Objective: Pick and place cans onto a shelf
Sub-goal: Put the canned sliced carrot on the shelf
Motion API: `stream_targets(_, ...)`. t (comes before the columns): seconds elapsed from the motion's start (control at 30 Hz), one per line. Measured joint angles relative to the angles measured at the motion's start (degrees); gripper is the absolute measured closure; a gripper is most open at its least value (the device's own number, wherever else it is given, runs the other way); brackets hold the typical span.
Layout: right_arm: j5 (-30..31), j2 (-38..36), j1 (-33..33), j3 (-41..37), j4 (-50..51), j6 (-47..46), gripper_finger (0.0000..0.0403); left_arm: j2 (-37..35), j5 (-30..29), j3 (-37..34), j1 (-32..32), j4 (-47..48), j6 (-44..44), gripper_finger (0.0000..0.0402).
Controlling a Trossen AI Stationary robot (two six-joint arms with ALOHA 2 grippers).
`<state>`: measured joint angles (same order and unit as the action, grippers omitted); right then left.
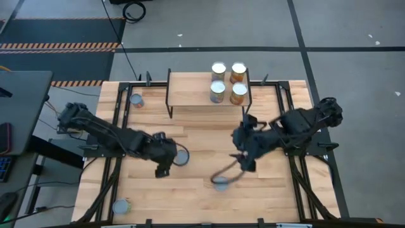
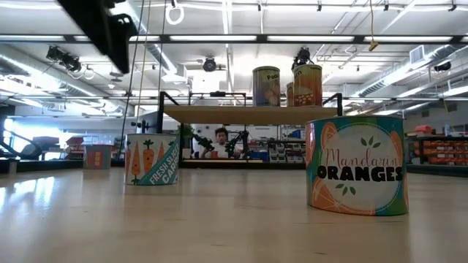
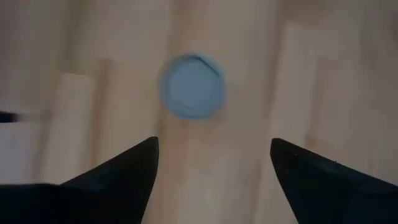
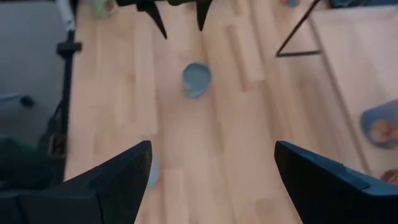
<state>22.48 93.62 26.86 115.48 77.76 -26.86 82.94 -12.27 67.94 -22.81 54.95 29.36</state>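
Note:
The shelf (image 1: 190, 96) stands at the table's far edge with several cans (image 1: 228, 81) on its right half; they also show in the low view (image 2: 287, 85). A blue-topped can (image 1: 182, 157) stands mid-table. My left gripper (image 1: 169, 162) hovers open beside and above it, and the left wrist view shows its top (image 3: 191, 86) ahead of the fingertips (image 3: 214, 146). My right gripper (image 1: 243, 163) is open and empty, above the table to the right of centre (image 4: 213, 146). Another can (image 1: 221, 184) stands just near-side of it, and is the mandarin-oranges can (image 2: 357, 166) in the low view.
A can (image 1: 135, 100) stands at the far left beside the shelf, another (image 1: 121, 206) at the near left corner. A carrot-label can (image 2: 152, 158) stands mid-table in the low view. Black frame rails (image 1: 114, 126) run along both table sides. A person (image 2: 219, 142) is in the room behind.

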Motion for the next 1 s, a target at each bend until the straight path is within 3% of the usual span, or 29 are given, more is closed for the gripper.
stream_targets(0.27, 2.24, 0.00, 9.57, 0.00, 1.02, -6.39, 0.0056, 8.24, 2.38, -0.54, 0.41, -1.39, -0.30, 0.0086)
stream_targets(0.47, 5.66, 0.00, 13.49, 0.00, 1.24, -9.78, 0.0056, 10.20, 6.72, -9.82, 1.44, -9.78, 2.68, 0.0086)
stream_targets(0.63, 6.39, 0.00, 14.75, 0.00, 1.70, -10.92, 0.0056, 10.20, 4.33, -12.18, 1.51, -18.57, 1.70, 0.0086)
stream_targets(0.8, 6.75, 0.00, 14.25, 0.00, 1.94, -10.27, 0.0056, 10.18, -3.03, -12.18, 2.75, -22.01, 0.04, 0.0085)
stream_targets(1.0, 6.14, 0.00, 12.99, 0.00, 2.33, -8.64, 0.0056, 12.12, -2.18, -12.24, 6.77, -26.32, -0.03, 0.0085)
